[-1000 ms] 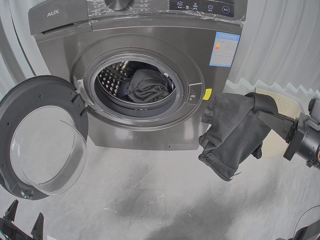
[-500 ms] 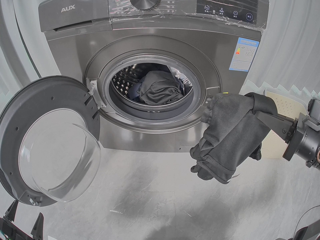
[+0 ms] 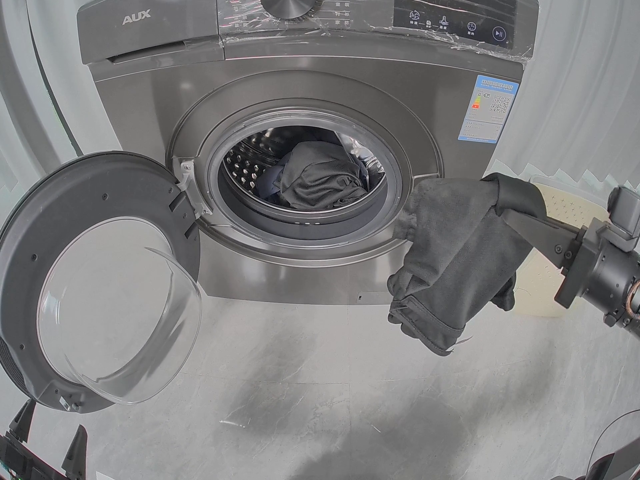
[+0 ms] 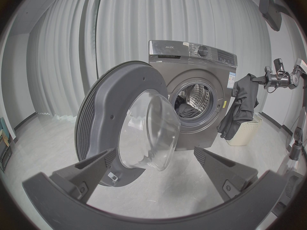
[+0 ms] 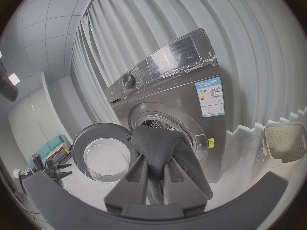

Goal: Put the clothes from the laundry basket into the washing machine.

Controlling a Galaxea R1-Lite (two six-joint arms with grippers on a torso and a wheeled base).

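Note:
The grey washing machine (image 3: 307,68) stands with its round door (image 3: 87,275) swung open to the left. Dark clothes (image 3: 320,175) lie in the drum. My right gripper (image 3: 510,215) is shut on a dark grey garment (image 3: 460,255), which hangs in the air just right of the drum opening, in front of the machine's lower right corner. In the right wrist view the garment (image 5: 160,144) drapes over the closed fingers (image 5: 134,179). My left gripper (image 4: 153,150) is open and holds nothing, low at the front left, facing the door.
The cream laundry basket (image 3: 567,215) stands on the floor to the right of the machine, behind the hanging garment. Grey floor (image 3: 300,381) lies free in front of the machine. A pleated curtain (image 3: 580,88) runs behind.
The head camera shifted early on, so the machine sits further right in the picture. Since then my right gripper and the garment have barely moved.

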